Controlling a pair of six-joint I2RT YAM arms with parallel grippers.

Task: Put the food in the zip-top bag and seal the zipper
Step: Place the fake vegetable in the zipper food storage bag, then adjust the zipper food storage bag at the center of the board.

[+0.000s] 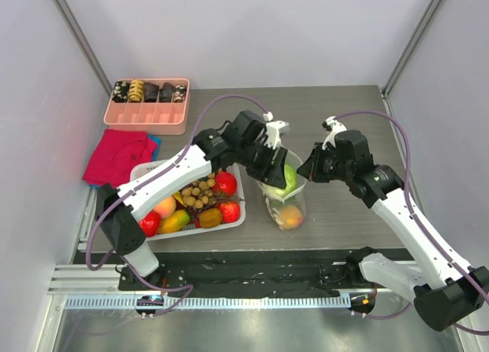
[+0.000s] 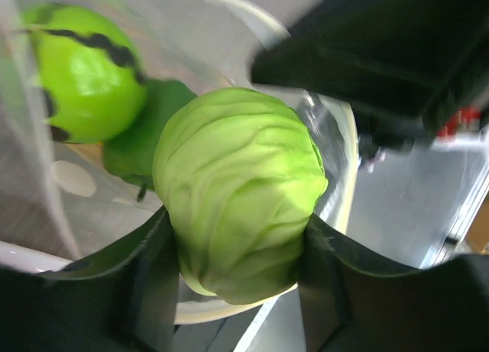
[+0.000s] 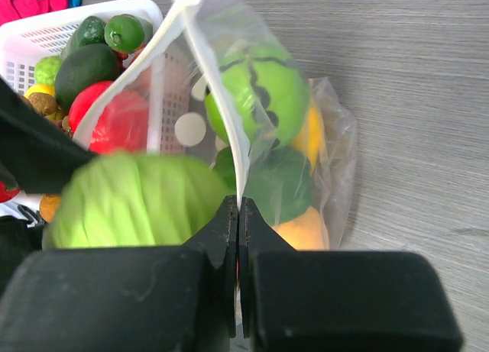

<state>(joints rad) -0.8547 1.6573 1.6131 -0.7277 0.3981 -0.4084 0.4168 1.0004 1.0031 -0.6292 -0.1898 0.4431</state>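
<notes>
The zip-top bag (image 1: 286,207) stands upright in the middle of the table with its mouth open. My right gripper (image 3: 238,211) is shut on the mouth edge, where the zipper (image 3: 218,85) runs. My left gripper (image 2: 238,249) is opening to let go of a pale green cabbage (image 2: 238,192) in the bag's mouth (image 1: 288,178). Inside the bag lie a striped green watermelon (image 3: 263,88), a darker green pepper, and yellow and orange food (image 3: 306,228). More food, such as a red apple (image 1: 225,183), fills the white basket (image 1: 142,171) left of the bag.
A pink tray (image 1: 149,115) of small dark items stands at the back left. A pink cloth (image 1: 118,155) lies beside the basket. The two arms meet over the bag. Bare grey tabletop (image 1: 351,214) lies to the right of the bag.
</notes>
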